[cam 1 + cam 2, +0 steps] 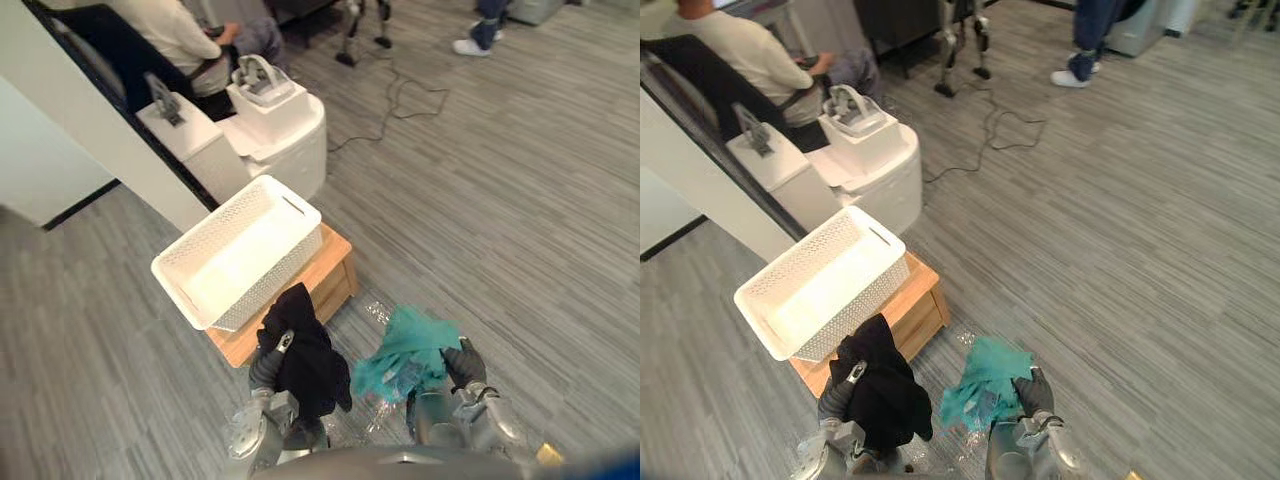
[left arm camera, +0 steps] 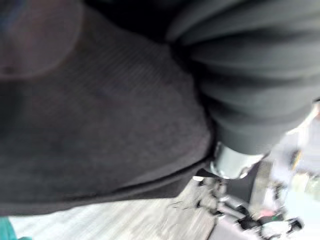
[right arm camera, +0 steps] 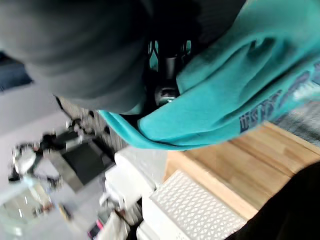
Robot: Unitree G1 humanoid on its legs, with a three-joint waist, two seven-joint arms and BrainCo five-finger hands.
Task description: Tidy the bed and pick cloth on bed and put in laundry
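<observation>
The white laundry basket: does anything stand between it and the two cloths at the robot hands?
Nothing visible does. The black cloth, in the left robot hand, hangs by the near corner of the open, empty laundry basket on its wooden stand. The teal cloth, at the right robot hand, is just beside it.

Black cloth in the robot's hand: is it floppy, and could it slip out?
Probably floppy: the black cloth droops in folds over the left hand. Likely light, thin fabric like the teal cloth sagging from the right hand. It might slip, since most of it dangles below the hand.
</observation>
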